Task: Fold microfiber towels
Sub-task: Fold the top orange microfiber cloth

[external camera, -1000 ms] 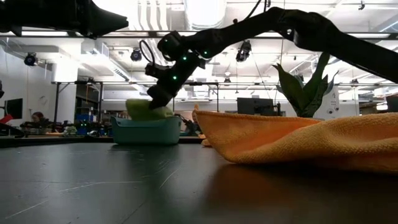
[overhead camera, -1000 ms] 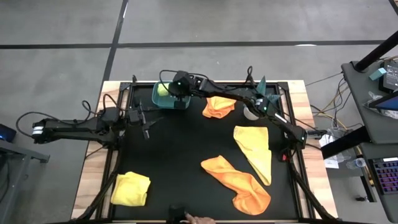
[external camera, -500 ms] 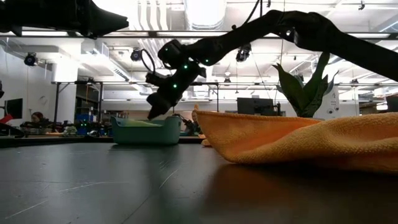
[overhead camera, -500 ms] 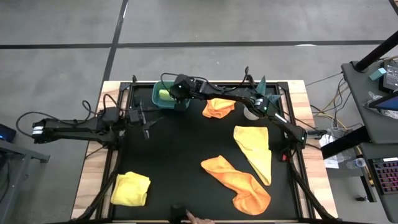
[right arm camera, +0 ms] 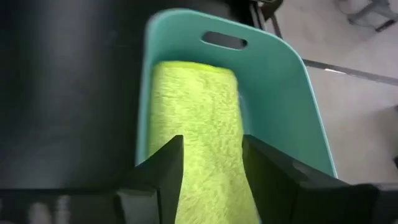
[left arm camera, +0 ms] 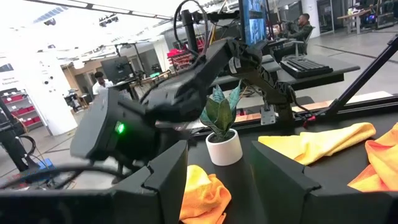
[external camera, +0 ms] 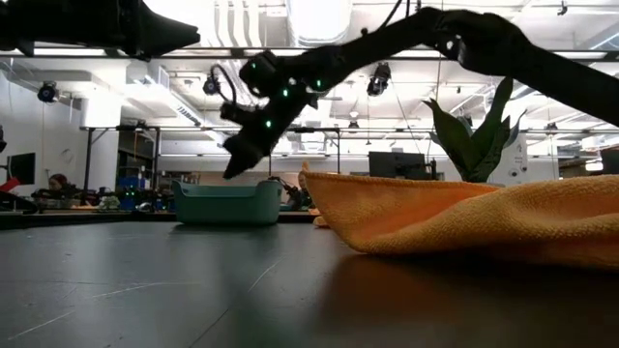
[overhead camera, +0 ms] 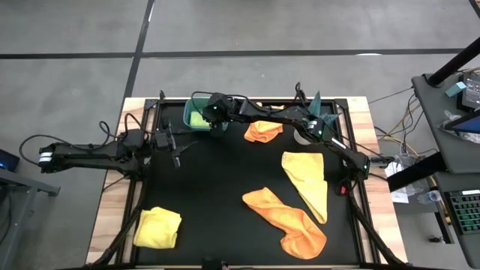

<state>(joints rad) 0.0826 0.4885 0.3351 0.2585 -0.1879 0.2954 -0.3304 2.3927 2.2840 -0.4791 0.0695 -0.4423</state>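
— Since a second ago, the right end effector [overhead camera: 214, 114] has let go of the lime towel [right arm camera: 196, 124] and risen above the teal bin [right arm camera: 292, 106], fingers spread.

— And the towel?

— Lying inside the bin, long axis along its length; the near end is hidden behind the fingers.

— Left end effector [overhead camera: 177, 150]?

— Spread and empty, beside the bin.

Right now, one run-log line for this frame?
right end effector: open above teal plastic bin | lime green microfiber towel: lying in bin, released | left end effector: open, idle over mat at left
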